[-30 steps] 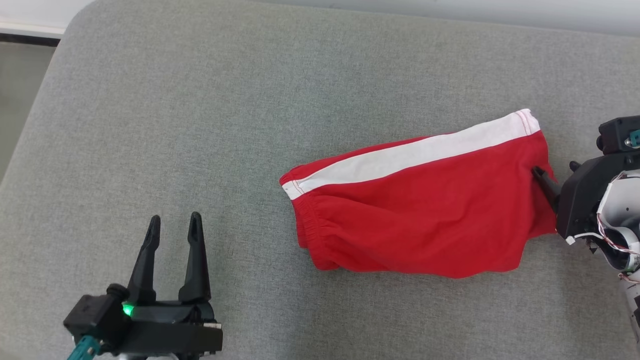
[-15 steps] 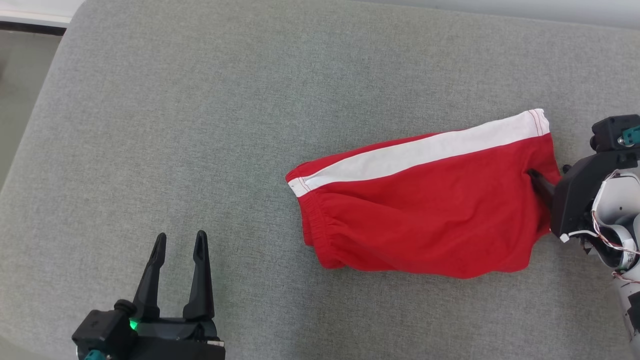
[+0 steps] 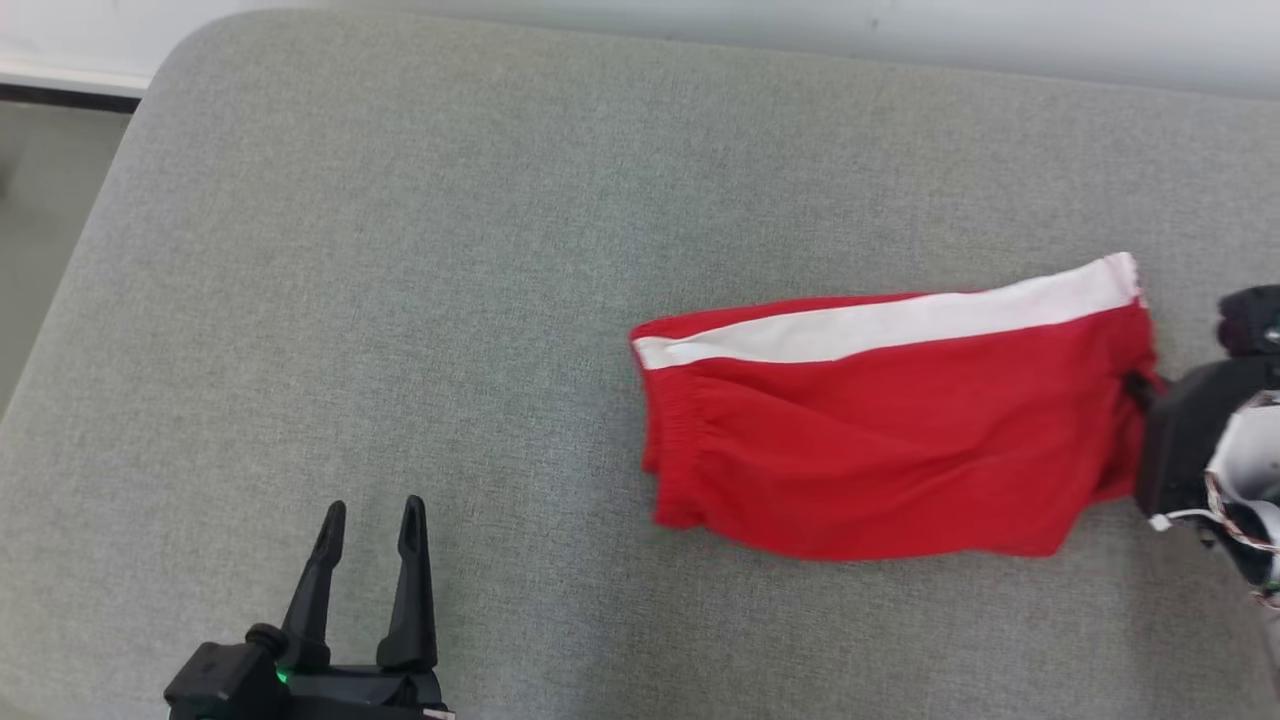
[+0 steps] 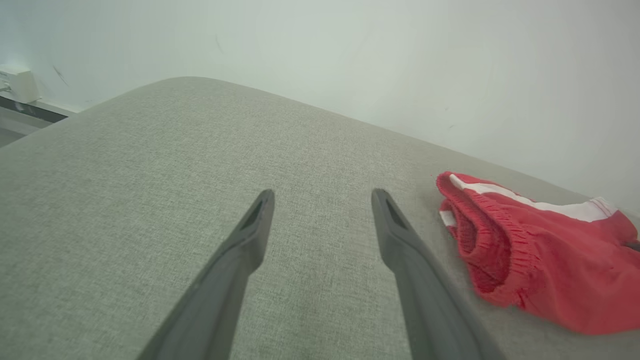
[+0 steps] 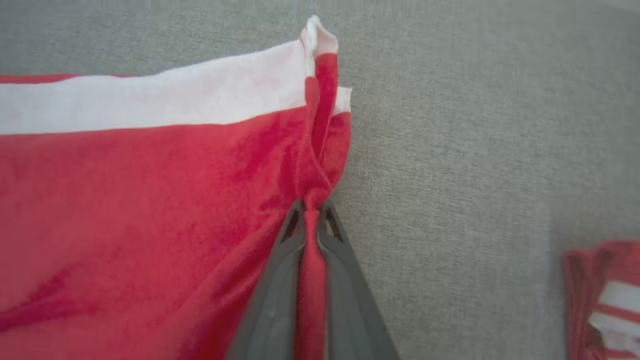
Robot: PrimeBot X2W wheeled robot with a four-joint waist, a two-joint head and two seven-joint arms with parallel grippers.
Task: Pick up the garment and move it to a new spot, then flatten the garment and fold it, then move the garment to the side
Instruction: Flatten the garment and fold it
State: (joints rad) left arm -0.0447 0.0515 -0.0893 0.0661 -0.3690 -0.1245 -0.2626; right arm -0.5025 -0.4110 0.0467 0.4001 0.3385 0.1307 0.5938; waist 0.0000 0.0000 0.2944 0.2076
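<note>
grey padded cushion (image 3: 400,250) against a pale wall (image 3: 700,25); strip of floor (image 3: 40,220) off its left edge.

head view: red shorts (image 3: 900,460) lie on the right half of the cushion, long axis across the view. white stripe (image 3: 900,325) runs along the far side, elastic waistband (image 3: 665,440) at the left end. right gripper (image 3: 1138,387) comes in from the right edge, tips buried in the hem at the shorts' right end; cloth bunches there. left gripper (image 3: 373,505) at lower left over bare cushion, well apart from the shorts, pointing up the view with a clear gap between its tips.

left wrist view: both fingers (image 4: 240,260) spread wide, holding nothing, grey weave beneath. cannot tell whether they touch the cushion. shorts off to the right, waistband end nearest, gathered and slightly gaping.

right wrist view: jaws closed tight on a pinch of red hem; a thin fold of cloth runs down between them. above the pinch the hem stands up in a ridge reaching the end of the white stripe. rest of the shorts spread to the left. lower right corner: a second bit of red-and-white cloth (image 5: 605,300), blurred, apart from the shorts.
</note>
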